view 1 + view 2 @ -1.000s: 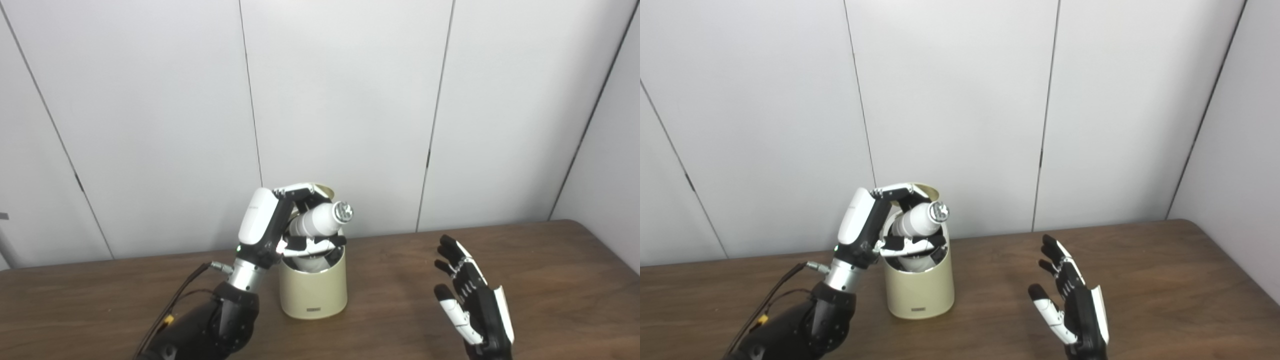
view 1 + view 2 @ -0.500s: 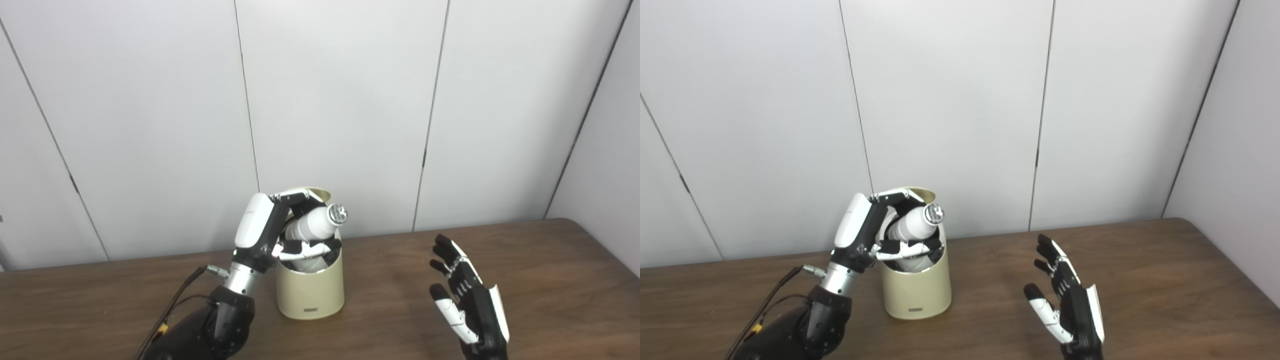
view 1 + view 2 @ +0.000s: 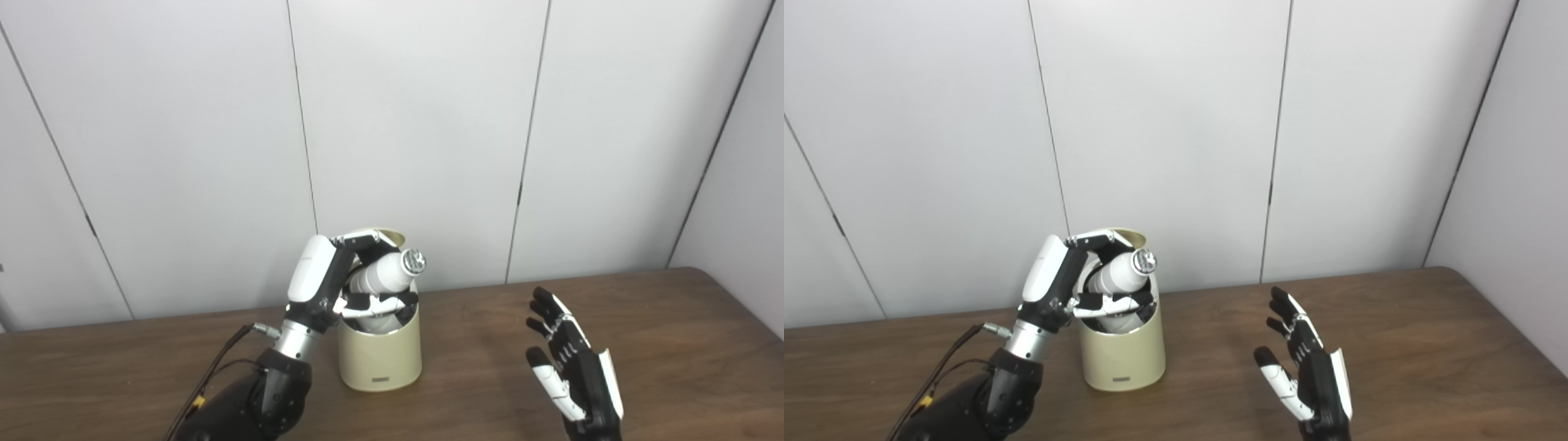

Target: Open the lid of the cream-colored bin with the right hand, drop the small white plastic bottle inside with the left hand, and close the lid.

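The cream-colored bin [image 3: 381,358] stands on the brown table, its lid [image 3: 384,234] tipped up behind the opening. My left hand [image 3: 334,285] is shut on the small white plastic bottle [image 3: 387,275] right over the bin's mouth. The bottle lies tilted, silver cap up and to the right, its base down inside the rim. My right hand [image 3: 572,367] hovers open to the right of the bin, fingers spread, touching nothing. In the right eye view the bin [image 3: 1123,358], the bottle [image 3: 1119,275] and the right hand [image 3: 1307,370] show the same way.
The brown table [image 3: 674,343] runs to a right edge near the grey wall corner. A white panelled wall [image 3: 429,122] stands close behind the bin. A black cable [image 3: 214,367] trails along my left forearm.
The camera shifted slightly a second ago. Since half a second ago, neither hand, the bottle nor the lid has visibly moved.
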Controlling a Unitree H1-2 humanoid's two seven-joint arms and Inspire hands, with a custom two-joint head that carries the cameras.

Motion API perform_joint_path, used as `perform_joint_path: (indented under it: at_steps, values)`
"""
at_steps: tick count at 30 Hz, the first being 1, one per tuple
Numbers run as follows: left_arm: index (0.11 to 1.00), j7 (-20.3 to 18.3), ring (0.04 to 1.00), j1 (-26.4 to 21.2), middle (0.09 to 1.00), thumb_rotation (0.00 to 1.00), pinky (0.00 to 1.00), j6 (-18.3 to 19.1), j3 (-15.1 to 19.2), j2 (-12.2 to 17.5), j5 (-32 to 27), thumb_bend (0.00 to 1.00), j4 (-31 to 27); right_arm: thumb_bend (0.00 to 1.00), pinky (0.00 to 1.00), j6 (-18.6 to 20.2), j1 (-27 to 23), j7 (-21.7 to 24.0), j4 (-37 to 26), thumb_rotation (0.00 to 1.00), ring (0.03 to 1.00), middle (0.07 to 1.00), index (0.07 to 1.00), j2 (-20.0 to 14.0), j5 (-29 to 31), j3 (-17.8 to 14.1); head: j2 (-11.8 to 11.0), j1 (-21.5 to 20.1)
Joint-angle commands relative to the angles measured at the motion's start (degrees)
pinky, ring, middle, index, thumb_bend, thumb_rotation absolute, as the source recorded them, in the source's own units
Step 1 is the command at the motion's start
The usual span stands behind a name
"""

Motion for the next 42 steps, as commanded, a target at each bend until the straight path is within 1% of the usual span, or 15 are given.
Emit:
perform_joint_path:
  at_steps: [1, 9, 10, 14, 21, 27, 29, 32, 37, 38, 39, 42]
  values:
    - [0.483, -0.09, 0.466, -2.71, 0.501, 0.00, 0.43, -0.91, 1.25, 0.62, 0.05, 0.51, -1.78, 0.54, 0.81, -1.17, 4.12, -0.51, 3.60, 0.66, 0.884, 0.896, 0.856, 1.87, -1.31, 1.85, 0.00, -0.06]
    - [0.487, -0.67, 0.461, -2.68, 0.505, 0.00, 0.43, -0.91, 1.58, 0.66, 0.31, 0.51, -1.90, 0.55, 0.82, -1.17, 4.12, -0.65, 3.67, 0.67, 0.890, 0.898, 0.857, 1.69, -1.11, 2.04, -0.06, -0.08]
    - [0.485, -0.70, 0.499, -2.68, 0.503, 0.00, 0.44, -0.91, 1.58, 0.66, 0.31, 0.52, -1.92, 0.55, 0.82, -1.17, 4.13, -0.59, 3.67, 0.67, 0.889, 0.898, 0.858, 1.70, -1.03, 2.01, -0.04, -0.05]
    - [0.484, -1.20, 0.534, -2.50, 0.503, 0.00, 0.44, -0.91, 1.84, 0.62, -0.04, 0.52, -2.20, 0.54, 0.81, -1.17, 4.14, -0.81, 3.57, 0.66, 0.885, 0.898, 0.859, 1.62, -1.30, 2.16, -0.02, -0.06]
    - [0.486, -1.05, 0.547, -2.51, 0.504, 0.00, 0.44, -0.91, 1.81, 0.68, 0.31, 0.52, -2.16, 0.56, 0.82, -1.16, 4.16, -0.58, 3.62, 0.66, 0.884, 0.894, 0.858, 1.65, -0.90, 2.08, -0.02, -0.06]
    - [0.488, -0.78, 0.553, -2.60, 0.503, 0.00, 0.45, -0.91, 1.69, 0.69, 0.51, 0.52, -2.09, 0.55, 0.81, -1.16, 4.10, -1.16, 3.78, 0.67, 0.881, 0.894, 0.860, 1.42, -1.56, 2.30, -0.03, -0.04]
    - [0.493, -0.97, 0.564, -2.59, 0.578, 0.05, 0.47, -0.91, 1.78, 0.65, 0.46, 0.52, -2.05, 0.57, 0.81, -1.17, 4.10, -0.88, 3.75, 0.67, 0.884, 0.894, 0.859, 1.52, -1.06, 2.21, -0.05, -0.05]
    - [0.495, -1.16, 0.577, -2.62, 0.604, 0.06, 0.49, -0.91, 1.70, 0.72, 0.58, 0.52, -2.08, 0.57, 0.82, -1.17, 4.16, -0.79, 3.65, 0.66, 0.882, 0.893, 0.856, 1.52, -0.94, 2.18, -0.06, 0.02]
    - [0.497, -0.70, 0.594, -2.73, 0.620, 0.07, 0.51, -0.91, 1.44, 0.82, 1.17, 0.52, -1.99, 0.58, 0.82, -1.17, 4.29, -0.59, 3.55, 0.67, 0.884, 0.895, 0.858, 1.39, -0.83, 2.12, -0.03, 0.12]
    - [0.579, -0.68, 0.596, -2.72, 0.622, 0.09, 0.51, -0.91, 1.47, 0.82, 1.20, 0.80, -1.98, 0.59, 0.82, -1.17, 4.32, -0.46, 3.52, 0.68, 0.886, 0.896, 0.860, 1.41, -0.67, 2.07, -0.02, 0.14]
    - [0.604, -0.65, 0.598, -2.68, 0.623, 0.09, 0.52, -0.91, 1.51, 0.81, 1.22, 0.88, -2.03, 0.59, 0.82, -1.17, 4.38, -0.40, 3.38, 0.67, 0.886, 0.895, 0.858, 1.45, -0.62, 2.04, -0.02, 0.18]
    - [0.621, -0.38, 0.604, -2.67, 0.626, 0.09, 0.52, -0.91, 1.43, 0.89, 1.40, 0.92, -2.05, 0.58, 0.81, -1.17, 4.46, -0.54, 3.17, 0.67, 0.882, 0.893, 0.855, 1.44, -0.83, 2.07, 0.02, 0.21]
